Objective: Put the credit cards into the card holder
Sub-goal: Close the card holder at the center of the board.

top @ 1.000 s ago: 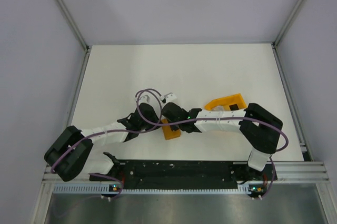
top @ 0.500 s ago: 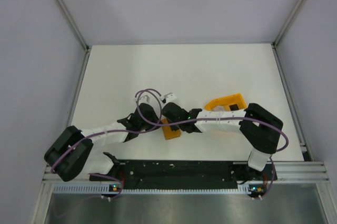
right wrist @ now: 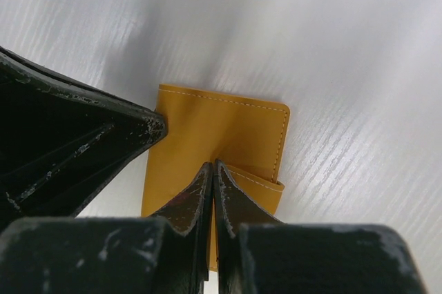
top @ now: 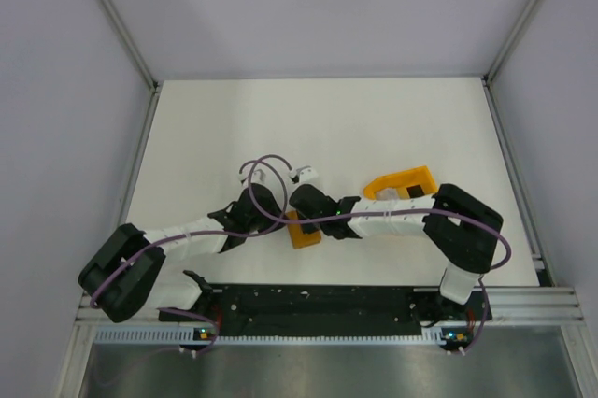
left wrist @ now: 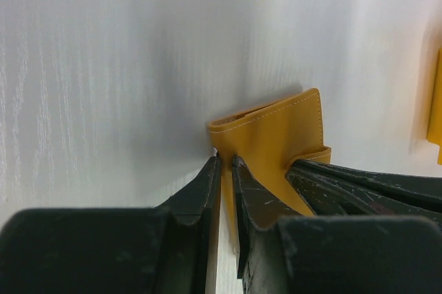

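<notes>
card holder (top: 304,231) lower centre of top view, partly under my wrists | my left gripper (left wrist: 225,163) pinching its stitched edge | my right gripper (right wrist: 213,168) pressed together over its flap | far half partly hidden by my fingers

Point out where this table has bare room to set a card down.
Free: far half of the table, back wall to arms, and the strip left of the left arm. Crowded: near centre, where left gripper and right gripper meet at the card holder, orange block nearby.
</notes>
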